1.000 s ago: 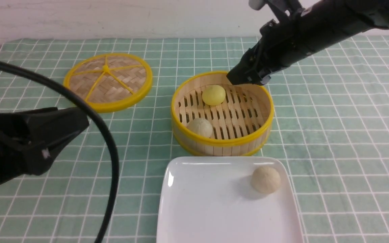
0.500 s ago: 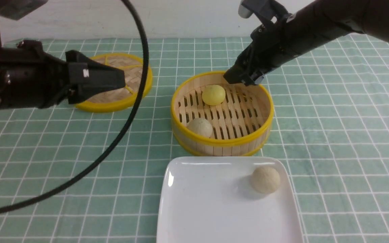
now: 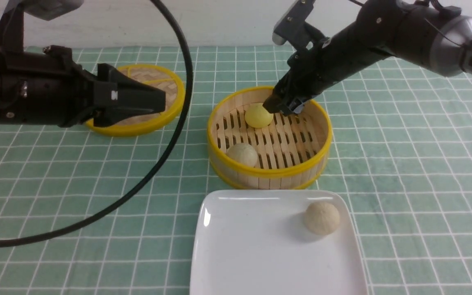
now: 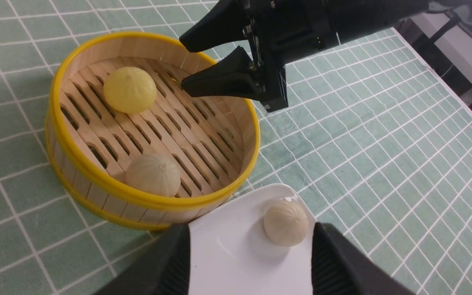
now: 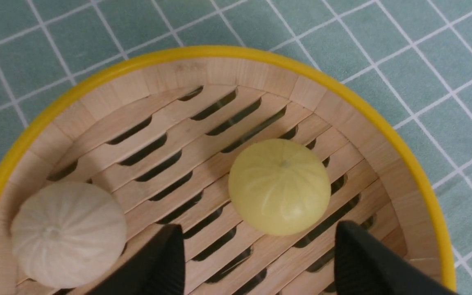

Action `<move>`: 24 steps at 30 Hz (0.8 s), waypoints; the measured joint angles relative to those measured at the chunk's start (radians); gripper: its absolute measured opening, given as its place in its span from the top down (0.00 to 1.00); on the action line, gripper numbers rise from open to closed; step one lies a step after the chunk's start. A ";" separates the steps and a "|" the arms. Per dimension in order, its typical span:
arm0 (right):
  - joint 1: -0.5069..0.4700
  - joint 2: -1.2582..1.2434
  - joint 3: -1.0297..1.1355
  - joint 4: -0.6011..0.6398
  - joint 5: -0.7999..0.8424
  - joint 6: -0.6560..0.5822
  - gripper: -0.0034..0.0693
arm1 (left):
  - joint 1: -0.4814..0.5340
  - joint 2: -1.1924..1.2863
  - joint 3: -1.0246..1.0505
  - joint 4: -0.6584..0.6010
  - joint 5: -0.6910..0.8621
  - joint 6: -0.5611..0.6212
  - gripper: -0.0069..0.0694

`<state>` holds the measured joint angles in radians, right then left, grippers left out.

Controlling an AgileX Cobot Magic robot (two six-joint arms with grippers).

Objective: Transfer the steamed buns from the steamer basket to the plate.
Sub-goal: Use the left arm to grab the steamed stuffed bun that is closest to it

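Front view: wide, from 6 o'clock, facing forward and down. Both wrist views share the steamer basket [image 4: 154,203]: left from 9 o'clock, right close overhead from 4 o'clock.

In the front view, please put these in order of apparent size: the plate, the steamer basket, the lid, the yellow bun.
1. plate, nearest the camera and cut off below
2. steamer basket
3. lid, farther away and partly hidden; it may really equal the basket
4. yellow bun
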<state>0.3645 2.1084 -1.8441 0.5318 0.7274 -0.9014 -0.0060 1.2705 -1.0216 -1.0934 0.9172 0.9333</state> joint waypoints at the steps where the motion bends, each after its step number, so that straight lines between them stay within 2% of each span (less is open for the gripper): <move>1: 0.000 -0.003 0.000 0.000 0.005 0.003 0.29 | 0.000 0.000 0.000 0.000 0.001 0.000 0.36; 7: 0.017 -0.129 0.000 0.008 0.072 0.029 0.29 | 0.000 0.010 -0.001 -0.016 -0.013 0.039 0.36; 17: 0.019 -0.429 -0.002 -0.001 0.263 0.157 0.29 | 0.000 0.010 -0.001 -0.034 -0.070 0.081 0.36; 24: 0.019 -0.659 -0.002 -0.149 0.369 0.260 0.29 | 0.000 0.010 -0.001 -0.049 -0.115 0.146 0.36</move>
<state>0.3830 1.4493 -1.8462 0.3830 1.0969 -0.6414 -0.0060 1.2807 -1.0227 -1.1426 0.8024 1.0792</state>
